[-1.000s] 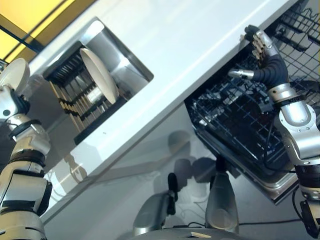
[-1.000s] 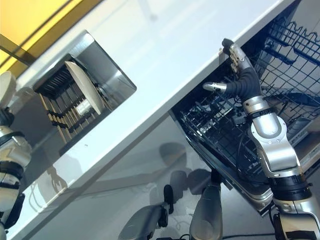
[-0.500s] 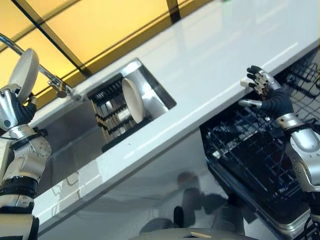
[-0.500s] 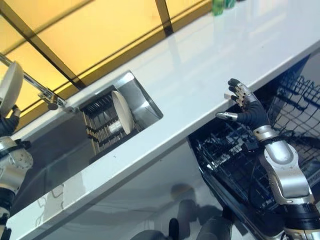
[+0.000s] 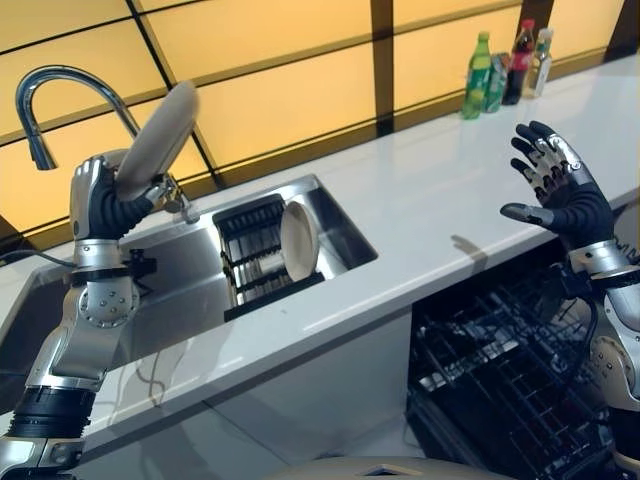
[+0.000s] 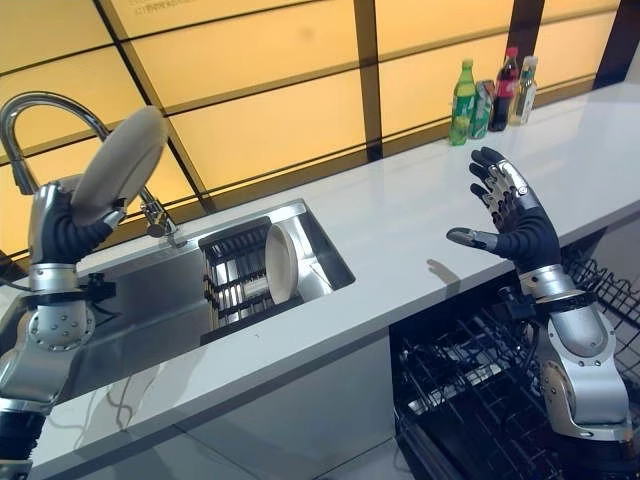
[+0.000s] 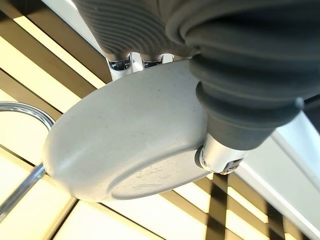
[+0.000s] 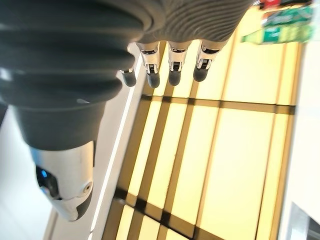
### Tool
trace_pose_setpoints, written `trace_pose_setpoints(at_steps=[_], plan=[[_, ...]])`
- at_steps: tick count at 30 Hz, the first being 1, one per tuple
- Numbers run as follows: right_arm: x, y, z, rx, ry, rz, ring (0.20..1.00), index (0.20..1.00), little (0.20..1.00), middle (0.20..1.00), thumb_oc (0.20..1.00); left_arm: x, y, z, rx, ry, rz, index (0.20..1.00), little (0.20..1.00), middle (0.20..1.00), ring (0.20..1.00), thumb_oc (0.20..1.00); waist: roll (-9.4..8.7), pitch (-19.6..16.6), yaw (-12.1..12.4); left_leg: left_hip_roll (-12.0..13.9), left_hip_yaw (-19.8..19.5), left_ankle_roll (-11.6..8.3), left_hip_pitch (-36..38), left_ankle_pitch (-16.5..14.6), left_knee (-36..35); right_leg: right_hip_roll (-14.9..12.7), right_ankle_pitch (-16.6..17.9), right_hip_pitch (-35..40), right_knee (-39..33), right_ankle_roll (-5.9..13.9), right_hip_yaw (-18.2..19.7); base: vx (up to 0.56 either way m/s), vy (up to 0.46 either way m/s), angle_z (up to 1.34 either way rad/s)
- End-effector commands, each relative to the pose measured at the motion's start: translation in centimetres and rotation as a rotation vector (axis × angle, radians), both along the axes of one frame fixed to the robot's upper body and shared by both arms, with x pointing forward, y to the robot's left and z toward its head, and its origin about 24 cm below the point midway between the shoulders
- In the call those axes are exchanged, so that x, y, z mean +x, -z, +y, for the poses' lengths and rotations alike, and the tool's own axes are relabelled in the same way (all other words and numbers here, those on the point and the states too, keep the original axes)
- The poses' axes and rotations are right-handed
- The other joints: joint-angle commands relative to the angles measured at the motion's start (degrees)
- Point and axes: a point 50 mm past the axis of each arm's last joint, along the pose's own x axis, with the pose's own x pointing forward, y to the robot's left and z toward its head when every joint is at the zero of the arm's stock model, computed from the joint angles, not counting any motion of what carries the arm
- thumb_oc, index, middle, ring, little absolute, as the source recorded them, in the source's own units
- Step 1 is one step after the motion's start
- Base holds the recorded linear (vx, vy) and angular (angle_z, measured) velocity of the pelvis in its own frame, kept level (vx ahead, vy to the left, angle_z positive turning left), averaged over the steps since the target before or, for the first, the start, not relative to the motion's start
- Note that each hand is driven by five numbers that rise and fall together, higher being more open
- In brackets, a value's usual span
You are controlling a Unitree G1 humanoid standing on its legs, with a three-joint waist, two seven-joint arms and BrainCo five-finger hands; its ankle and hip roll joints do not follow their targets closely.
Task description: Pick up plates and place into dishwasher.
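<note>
The left hand (image 5: pixel 100 200) grips a stiff, smooth, breakable plate (image 5: pixel 155 140) by its rim. The right hand (image 5: pixel 560 190) hangs spread and empty above the dishwasher rack (image 5: pixel 500 390).

A sink (image 5: pixel 190 270) sits left in the desk (image 5: pixel 440 200), a dish rack (image 5: pixel 255 262) inside; bottles (image 5: pixel 505 70) stand far right; a dishwasher rack (image 5: pixel 500 390) lies near right.

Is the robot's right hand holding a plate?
No, the right hand is raised with fingers spread and empty; the plate is in the left hand.

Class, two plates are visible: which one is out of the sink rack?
The plate gripped in the left hand, raised beside the faucet; the other plate stands upright in the rack.
</note>
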Motion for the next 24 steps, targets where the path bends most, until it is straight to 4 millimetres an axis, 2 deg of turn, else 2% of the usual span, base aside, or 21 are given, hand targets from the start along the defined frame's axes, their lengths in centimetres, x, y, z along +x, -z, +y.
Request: trace_pose_setpoints(at_steps=[1, 5, 7, 9, 11, 14, 17, 24], plan=[[-0.6, -3.6, 2.3, 0.005, -0.121, -0.217, 1.000, 1.000, 1.000, 1.000, 1.000, 0.2, -2.7, -0.8, 0.017, 0.086, -0.047, 0.200, 0.200, 0.200, 0.200, 0.200, -3.11, -4.0, 2.5, 0.3, 1.3, -0.24, -3.4, 4.1, 0.3, -2.5, -7.8, 1.3, 7.4, -0.48, 0.4, -0.04, -0.140, 0.06], [0.5, -3.9, 3.8, 0.010, -0.156, -0.218, 1.000, 1.000, 1.000, 1.000, 1.000, 0.4, -3.2, -3.4, 0.012, 0.311, -0.001, 0.200, 0.200, 0.200, 0.200, 0.200, -4.13, -3.9, 3.5, 0.7, 0.9, -0.27, -3.6, 4.0, 0.6, -1.6, -8.0, 1.5, 7.3, -0.69, 0.6, -0.05, -0.114, 0.02], [1.1, -3.7, 5.0, 0.009, -0.195, -0.198, 1.000, 1.000, 1.000, 1.000, 1.000, 0.1, -3.7, -6.3, 0.043, 0.535, 0.049, 0.200, 0.200, 0.200, 0.200, 0.200, -4.56, -3.7, 4.2, 0.9, 0.4, -0.24, -4.1, 4.3, 1.0, -1.1, -7.5, 1.3, 7.5, -0.82, 0.5, -0.07, -0.107, 0.02], [1.6, -3.7, 5.9, 0.008, -0.229, -0.181, 1.000, 1.000, 1.000, 1.000, 1.000, -0.2, -4.4, -8.1, 0.089, 0.694, 0.089, 0.200, 0.200, 0.200, 0.200, 0.200, -4.76, -3.5, 4.7, 1.0, 0.2, -0.28, -4.0, 4.2, 1.1, -0.7, -7.6, 1.5, 7.6, -0.88, 0.6, -0.02, -0.098, 0.09], [2.1, -3.6, 6.6, 0.006, -0.257, -0.169, 1.000, 1.000, 1.000, 1.000, 1.000, -0.2, -4.8, -8.8, 0.111, 0.765, 0.112, 0.200, 0.200, 0.200, 0.200, 0.200, -4.86, -3.5, 4.8, 1.1, 0.1, -0.33, -3.9, 4.2, 1.1, -0.5, -7.5, 1.6, 7.6, -0.88, 0.7, 0.00, -0.067, 0.10], [2.6, -3.8, 8.0, 0.005, -0.326, -0.175, 1.000, 1.000, 1.000, 1.000, 1.000, -0.1, -5.9, -10.5, 0.122, 0.967, 0.190, 0.200, 0.200, 0.200, 0.200, 0.200, -5.20, -3.5, 5.1, 1.3, 0.2, -0.43, -3.9, 4.1, 0.9, -0.2, -7.4, 1.6, 7.5, -0.61, 0.7, -0.01, -0.075, 0.03], [2.9, -4.0, 9.2, -0.003, -0.374, -0.186, 1.000, 1.000, 1.000, 1.000, 1.000, 0.0, -6.4, -11.5, 0.145, 1.068, 0.241, 0.200, 0.200, 0.200, 0.200, 0.200, -5.44, -3.7, 5.2, 1.3, 0.3, -0.46, -3.9, 4.0, 0.8, 0.0, -7.2, 1.6, 7.3, -0.38, 0.8, -0.01, -0.052, 0.02], [2.7, -4.5, 10.9, -0.027, -0.464, -0.202, 1.000, 1.000, 1.000, 1.000, 1.000, 0.3, -7.4, -12.6, 0.188, 1.140, 0.291, 0.200, 0.200, 0.200, 0.200, 0.200, -6.05, -3.6, 5.3, 1.4, 1.1, -0.43, -3.9, 3.8, 0.6, -0.2, -6.9, 1.7, 7.0, 0.09, 0.6, 0.00, -0.010, 0.00]])
